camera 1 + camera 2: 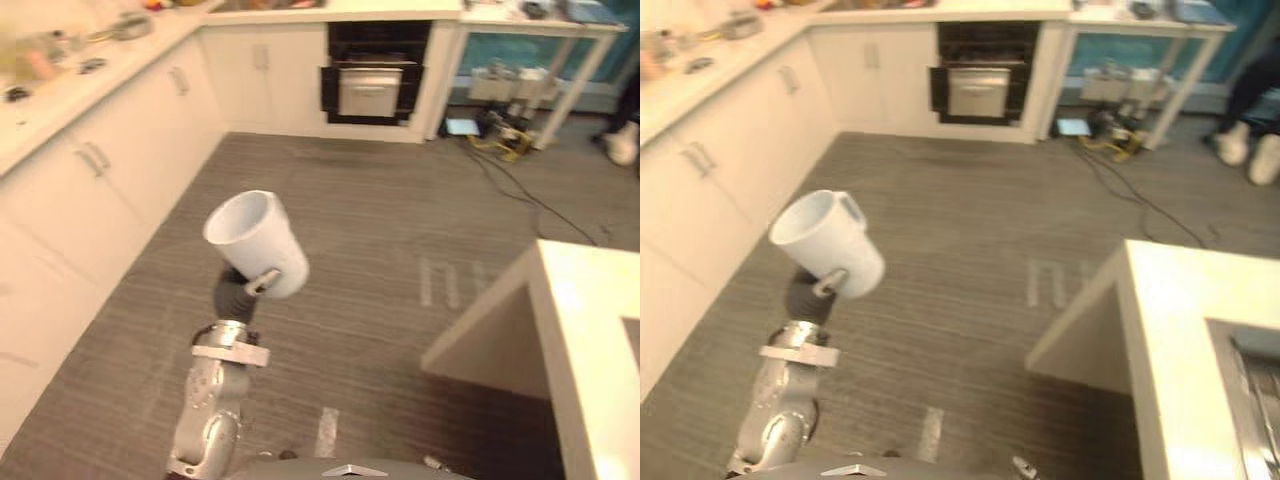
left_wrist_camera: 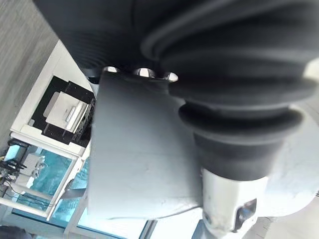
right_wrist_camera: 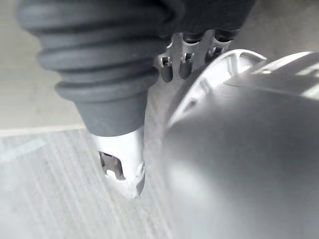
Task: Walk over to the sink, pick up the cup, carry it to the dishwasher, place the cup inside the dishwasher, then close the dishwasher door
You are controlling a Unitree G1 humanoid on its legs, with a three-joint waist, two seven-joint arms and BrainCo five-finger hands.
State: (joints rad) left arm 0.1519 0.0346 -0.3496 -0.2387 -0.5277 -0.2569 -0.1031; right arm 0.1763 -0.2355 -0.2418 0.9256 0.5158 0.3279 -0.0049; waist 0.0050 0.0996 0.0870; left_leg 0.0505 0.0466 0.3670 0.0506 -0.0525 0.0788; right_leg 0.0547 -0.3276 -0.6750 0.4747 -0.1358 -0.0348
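White cup (image 1: 258, 240) sits clamped in the curled fingers of the left hand (image 1: 238, 293), held high and tilted toward ten o'clock, probably for carrying clear to the dishwasher (image 1: 372, 85) at twelve.

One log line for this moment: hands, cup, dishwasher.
stage: carry | left hand: shut on white cup, raised over grey floor | right hand: idle, over floor | dishwasher: far wall, looks open

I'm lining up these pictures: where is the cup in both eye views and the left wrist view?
Left eye view: cup left of centre, held in the left robot hand.
Right eye view: further left.
Left wrist view: its pale wall across the middle.
Shared landmark: the black appliance, seen in all three.
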